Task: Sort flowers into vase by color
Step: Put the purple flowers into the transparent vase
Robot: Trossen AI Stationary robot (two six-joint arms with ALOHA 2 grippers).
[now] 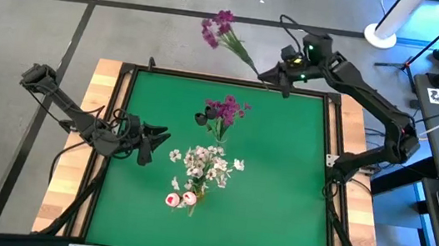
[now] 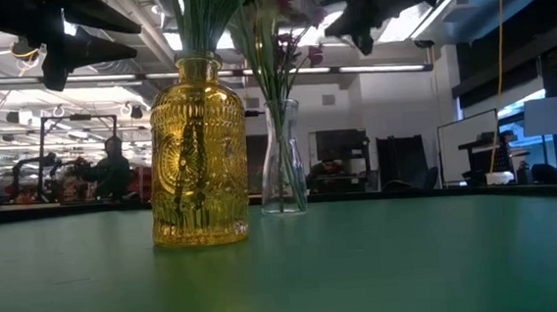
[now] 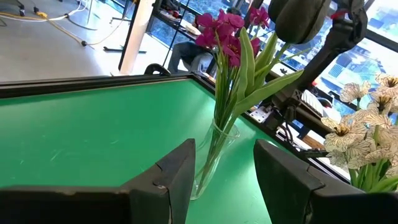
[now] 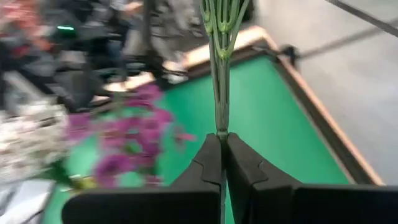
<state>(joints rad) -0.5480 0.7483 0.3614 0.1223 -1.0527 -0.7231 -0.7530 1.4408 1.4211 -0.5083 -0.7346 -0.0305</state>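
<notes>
Right gripper (image 1: 269, 76) at the table's far edge, fingers clamped on the green stem of a magenta flower cluster (image 1: 217, 28) hanging out past the table. Left gripper (image 1: 156, 141) fingers apart, empty, beside the yellow vase (image 2: 198, 152) of white blossoms (image 1: 206, 164). Clear vase (image 3: 211, 155) holds magenta flowers (image 1: 226, 110).

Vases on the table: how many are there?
2. The clear glass vase with magenta flowers stands nearer the far edge; the yellow glass vase with white flowers stands near the middle.
</notes>
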